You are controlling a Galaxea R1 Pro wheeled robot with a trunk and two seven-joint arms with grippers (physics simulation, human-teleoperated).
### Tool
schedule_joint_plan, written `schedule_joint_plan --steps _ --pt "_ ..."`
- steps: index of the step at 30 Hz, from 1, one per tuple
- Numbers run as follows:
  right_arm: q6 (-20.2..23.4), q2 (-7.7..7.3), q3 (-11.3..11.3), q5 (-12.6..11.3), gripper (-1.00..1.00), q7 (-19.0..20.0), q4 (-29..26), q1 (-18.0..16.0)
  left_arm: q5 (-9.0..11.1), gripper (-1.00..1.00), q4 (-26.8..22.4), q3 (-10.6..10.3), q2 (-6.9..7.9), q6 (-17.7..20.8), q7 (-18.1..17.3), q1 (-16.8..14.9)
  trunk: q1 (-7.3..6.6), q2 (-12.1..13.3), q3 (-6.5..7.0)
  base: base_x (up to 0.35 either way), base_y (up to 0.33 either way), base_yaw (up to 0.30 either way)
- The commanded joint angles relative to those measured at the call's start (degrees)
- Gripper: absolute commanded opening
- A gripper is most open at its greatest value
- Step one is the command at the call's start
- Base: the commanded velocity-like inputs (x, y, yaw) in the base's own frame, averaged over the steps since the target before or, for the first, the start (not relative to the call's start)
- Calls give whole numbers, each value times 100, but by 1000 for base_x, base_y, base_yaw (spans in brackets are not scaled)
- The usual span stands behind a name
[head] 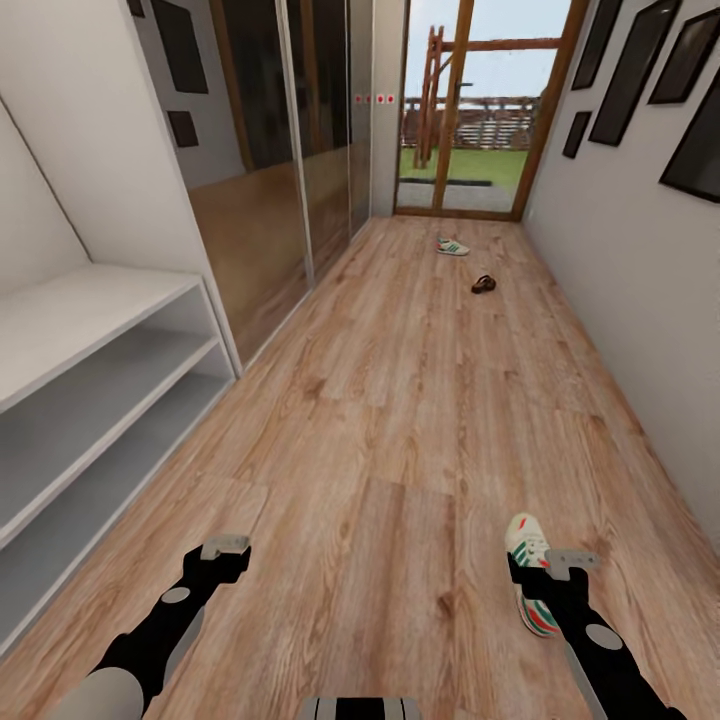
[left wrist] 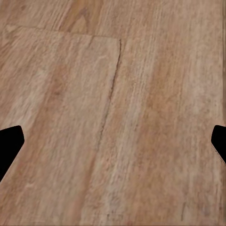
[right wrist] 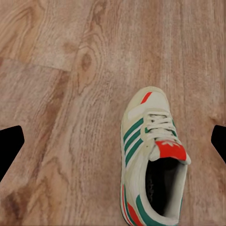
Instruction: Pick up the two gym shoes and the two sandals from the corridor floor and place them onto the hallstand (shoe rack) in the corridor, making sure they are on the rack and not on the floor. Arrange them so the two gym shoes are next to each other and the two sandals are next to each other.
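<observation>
From the head camera, the corridor floor (head: 400, 420) runs ahead to a glazed door (head: 480, 110), with the light grey hallstand (head: 90, 390) along the left wall and a dark glass-fronted wardrobe (head: 290, 130) beyond it. One gym shoe (head: 528, 585) lies on the planks close in at the right, partly covered by the right gripper (head: 560, 562), which hangs just above it; the left gripper (head: 222, 548) hangs over bare boards on the other side. Far down the corridor a second gym shoe (head: 452, 246) sits near the door, and a dark sandal (head: 483, 284) lies a little nearer. In the left wrist camera the black fingertips (left wrist: 9, 146) stand wide apart at the picture's edges over plain wood, gripping nothing. In the right wrist camera the fingertips (right wrist: 10, 146) are likewise spread wide, and the near gym shoe (right wrist: 153, 165) lies upright on the floor between and below them, untouched, its red tongue label and green stripes showing.
</observation>
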Motion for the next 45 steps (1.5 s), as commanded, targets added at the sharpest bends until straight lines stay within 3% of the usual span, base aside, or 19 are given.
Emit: schedule_joint_plan --steps 1,24,31,45 --pt "32 0 -1 2 100 1 -9 -1 -23 100 0 7 -1 -19 -4 -2 -1 -2 -4 20 0 -143" --pt "32 1 -1 1 100 -14 -10 -1 -15 100 -17 6 -7 -12 2 -10 -1 -2 -4 1 0 -89" --pt "32 7 -1 -3 100 -17 -9 -1 -16 100 -17 7 3 -14 -4 -10 17 -11 -159 0 0 -190" --pt "32 8 -1 -7 100 -17 -9 -1 -14 100 -8 6 4 -34 -7 -10 53 -30 -563 0 0 -13"
